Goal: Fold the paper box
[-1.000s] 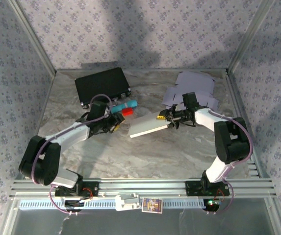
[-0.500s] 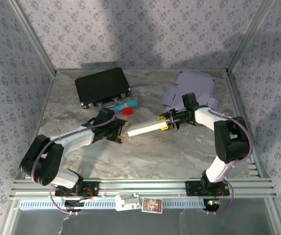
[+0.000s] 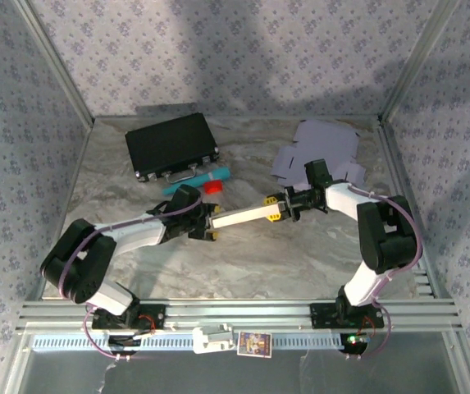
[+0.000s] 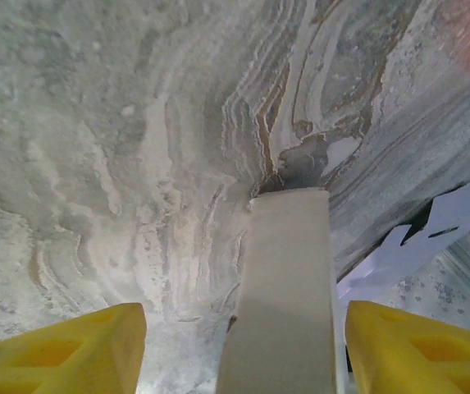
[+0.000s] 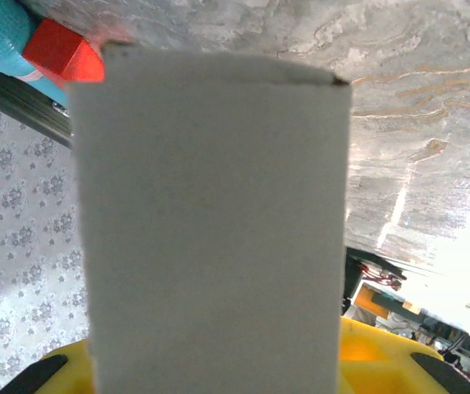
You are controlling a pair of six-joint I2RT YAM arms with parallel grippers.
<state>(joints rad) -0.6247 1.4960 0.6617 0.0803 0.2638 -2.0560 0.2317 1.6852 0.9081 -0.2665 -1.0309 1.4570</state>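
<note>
Presently, the flattened paper box [image 3: 243, 217] sits at scene centre, its right end clamped in the right gripper [image 3: 277, 208]. The left gripper [image 3: 211, 226] stands wide, straddling the left end without contact. Step judged: securing a two-handed hold. Next, close squarely before pressing the box open.

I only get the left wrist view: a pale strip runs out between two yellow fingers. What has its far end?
Observer: The right hand is shut on the far end of the paper box.
Operator: And the red corner at my top right?
Observer: A red block beside a teal item, just in front of a black case.
Operator: Is the strip really that narrow?
Observer: Yes, the right wrist view shows a narrow, plain side too, only closer.
</note>
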